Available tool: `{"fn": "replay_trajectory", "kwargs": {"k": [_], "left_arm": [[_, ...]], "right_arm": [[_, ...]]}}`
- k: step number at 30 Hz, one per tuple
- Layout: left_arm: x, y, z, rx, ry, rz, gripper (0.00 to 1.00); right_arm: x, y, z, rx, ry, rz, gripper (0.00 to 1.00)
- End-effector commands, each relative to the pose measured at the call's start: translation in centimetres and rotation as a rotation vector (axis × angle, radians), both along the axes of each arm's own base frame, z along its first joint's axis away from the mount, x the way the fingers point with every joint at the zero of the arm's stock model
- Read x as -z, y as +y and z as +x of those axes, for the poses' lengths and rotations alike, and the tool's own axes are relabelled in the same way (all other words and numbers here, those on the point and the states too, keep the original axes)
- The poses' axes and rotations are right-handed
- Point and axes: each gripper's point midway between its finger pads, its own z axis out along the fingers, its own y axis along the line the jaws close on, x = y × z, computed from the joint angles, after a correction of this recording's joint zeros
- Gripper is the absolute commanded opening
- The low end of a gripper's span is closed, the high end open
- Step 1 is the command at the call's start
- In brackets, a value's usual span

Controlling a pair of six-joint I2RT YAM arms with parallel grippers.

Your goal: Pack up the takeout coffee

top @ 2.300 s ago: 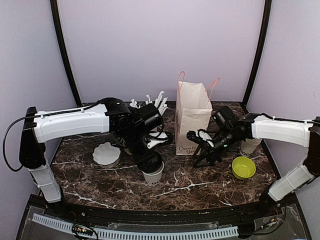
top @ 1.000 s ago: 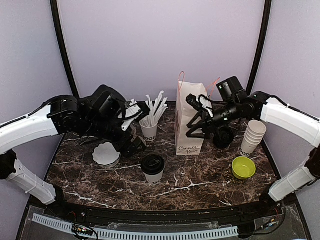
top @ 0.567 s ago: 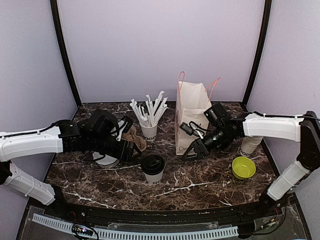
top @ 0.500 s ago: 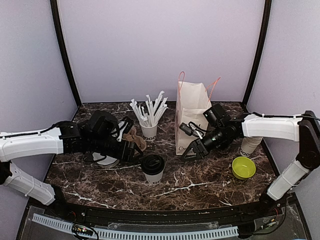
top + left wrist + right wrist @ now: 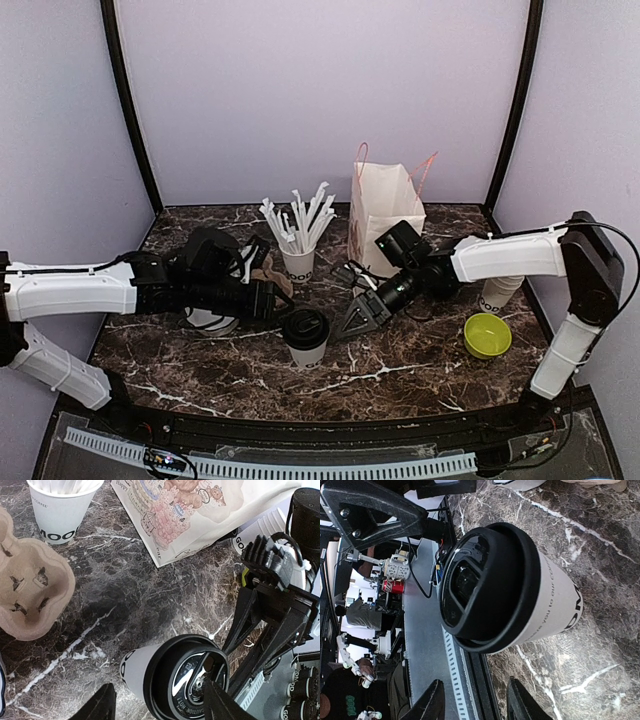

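Takeout coffee, a small white paper cup with a black plastic lid [image 5: 305,335], is seen upright on the dark marble-patterned table [image 5: 420,365], near its front centre. Only one such cup is made out. The left gripper [image 5: 159,687] is held low at the cup's left with its jaws parted, its fingers still short of the cup. The right gripper [image 5: 475,682] is positioned just beside the cup on its right, jaws spread and nothing grasped. Behind the cup a white printed paper bag with pink handles [image 5: 385,215] stands upright. A white cup of wrapped straws [image 5: 297,262] is set to its left, and a brown moulded cardboard cup carrier [image 5: 30,580] lies near that.
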Motion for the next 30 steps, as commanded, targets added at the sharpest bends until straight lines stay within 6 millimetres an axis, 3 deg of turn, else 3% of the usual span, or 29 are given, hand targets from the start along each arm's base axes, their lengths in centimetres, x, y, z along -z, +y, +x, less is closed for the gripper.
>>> {"fn": "replay_trajectory", "kwargs": {"k": [1,13,22,30], "left_arm": [[0.8,-0.5,0.1,0.004,0.018,-0.020,0.61],[2.4,-1.2,0.2,0.024,0.045,-0.009,0.53],[4.3,-1.1,-0.2,0.036,0.088,0.024,0.39],[5.3,-1.0,-0.6,0.034,0.116,0.027,0.38]], "right_arm": [[-1.4,1.3,0.3,-0.008,-0.020,0.050,0.42],[-1.2,2.8,1.3,-0.005,0.029,0.039,0.36],[-0.2,2.8,1.8,0.015,0.011,-0.004,0.32],[0.5,3.3,1.8,0.005,0.054,-0.014,0.31]]}}
